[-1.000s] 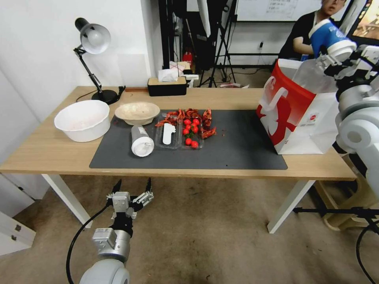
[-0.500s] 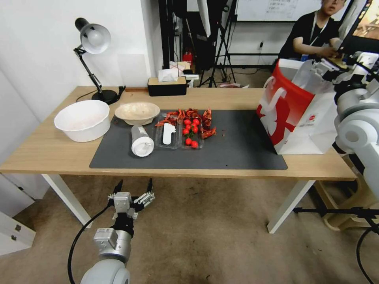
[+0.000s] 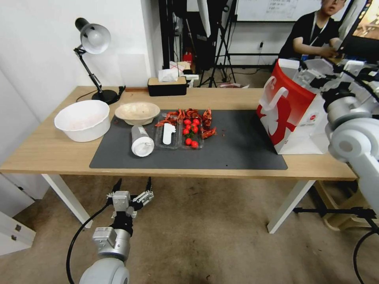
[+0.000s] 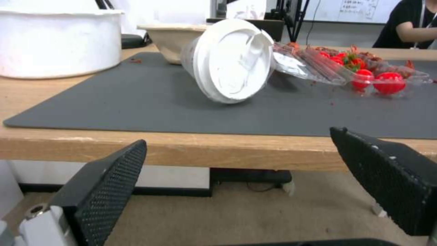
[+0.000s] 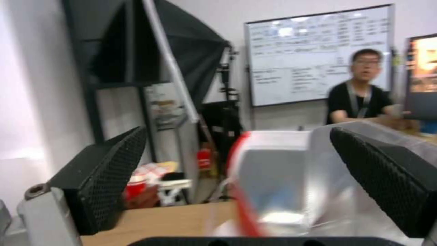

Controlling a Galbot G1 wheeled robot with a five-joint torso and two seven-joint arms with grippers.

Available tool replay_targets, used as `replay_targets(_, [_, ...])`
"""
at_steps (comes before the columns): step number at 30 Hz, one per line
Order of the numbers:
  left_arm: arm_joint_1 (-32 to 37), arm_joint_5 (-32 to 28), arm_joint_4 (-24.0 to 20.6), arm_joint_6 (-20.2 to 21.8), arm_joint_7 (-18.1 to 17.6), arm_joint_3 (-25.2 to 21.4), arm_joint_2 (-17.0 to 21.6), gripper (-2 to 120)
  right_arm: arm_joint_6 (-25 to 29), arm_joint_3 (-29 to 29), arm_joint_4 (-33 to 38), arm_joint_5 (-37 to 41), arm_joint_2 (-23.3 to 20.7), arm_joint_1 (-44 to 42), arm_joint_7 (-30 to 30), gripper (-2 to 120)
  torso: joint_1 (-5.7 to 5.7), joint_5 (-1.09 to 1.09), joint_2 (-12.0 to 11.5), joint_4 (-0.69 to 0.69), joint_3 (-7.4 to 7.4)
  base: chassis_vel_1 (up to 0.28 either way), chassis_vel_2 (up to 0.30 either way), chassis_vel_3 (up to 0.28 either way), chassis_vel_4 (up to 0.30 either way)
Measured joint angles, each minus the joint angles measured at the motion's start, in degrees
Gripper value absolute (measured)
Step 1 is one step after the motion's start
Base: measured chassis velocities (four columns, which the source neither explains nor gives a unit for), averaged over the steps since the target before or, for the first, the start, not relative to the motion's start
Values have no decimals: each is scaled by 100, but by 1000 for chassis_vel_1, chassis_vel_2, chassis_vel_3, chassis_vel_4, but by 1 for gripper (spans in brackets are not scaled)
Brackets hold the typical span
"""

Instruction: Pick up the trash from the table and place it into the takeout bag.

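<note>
Presently | right gripper [image 3: 312,75] wide, empty, above takeout bag [image 3: 294,114] | left gripper [image 3: 132,187] wide, below tabletop [image 3: 47,152] edge | clear white-lidded cup [image 3: 141,141], shallow beige bowl [image 3: 137,112] outstanding.

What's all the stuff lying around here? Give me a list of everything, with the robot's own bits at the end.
table: one, light wood, white legs, across the scene.
mat: one, dark grey, mid-table.
takeout bag: one, white with red front, standing at the table's right end.
clear white-lidded cup: one, on its side on the mat.
shallow beige bowl: one, behind the cup.
white bowl: one, large, left of the beige bowl.
clear trays: two, side by side, one holding red tomatoes, the other a white utensil.
red food scraps: several, on the mat around the trays' far end.
desk lamp: one, black, back left corner.
tissue box: one, black, back edge.
left gripper: fingers open, below the table's front edge.
right gripper: fingers open, above the bag.
</note>
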Motion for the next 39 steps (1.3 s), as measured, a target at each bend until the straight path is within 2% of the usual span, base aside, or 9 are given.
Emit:
replay_targets(8, [-6,-4,-2,-5,0,2,4,100,136,290,450,-34,84,-596,-170,100,0,-1,0,0,-1,0,0,0,0])
replay_targets(9, [-11,-16,-3,-5,-1,-4,12,100,174,422,684,-131,149,-955,-225,100,-2,0,0,-2,-1,0,0,0,0])
replay_targets(26, [-3,-48,-33,-13,-7,-13,26,100,598,528,1074,-817,561,-2110,-318,100,-2,-2,0,1,-1,0,0,0,0])
replay_targets(27, [6,-59,-37,-18,-13,-27,32,100,832,528,1080,-1029,670,-2352,-357,100,-2,3,0,-2,0,0,0,0,0])
replay_targets(29, [9,-71,-37,-31,-15,-31,34,100,1413,537,1057,-1355,885,-2707,-616,100,-2,-5,0,5,-1,0,0,0,0])
replay_targets(30, [9,-71,-37,-31,-15,-31,34,100,1413,537,1057,-1355,885,-2707,-616,100,-2,-5,0,5,-1,0,0,0,0])
replay_targets(32, [4,-80,-37,-36,-16,-31,39,100,1894,523,982,-1591,1137,-3205,-876,100,-1,8,0,0,0,0,0,0,0])
replay_targets(33, [-10,-86,-32,-38,-15,-18,41,100,2204,529,924,-1770,1340,-3555,-1050,100,-1,-2,0,-4,-1,0,0,0,0])
replay_targets(39, [-34,-87,-2,-42,-14,22,46,100,2792,508,686,-2142,1808,-4315,-1351,100,-2,-1,0,-1,-1,0,0,0,0])
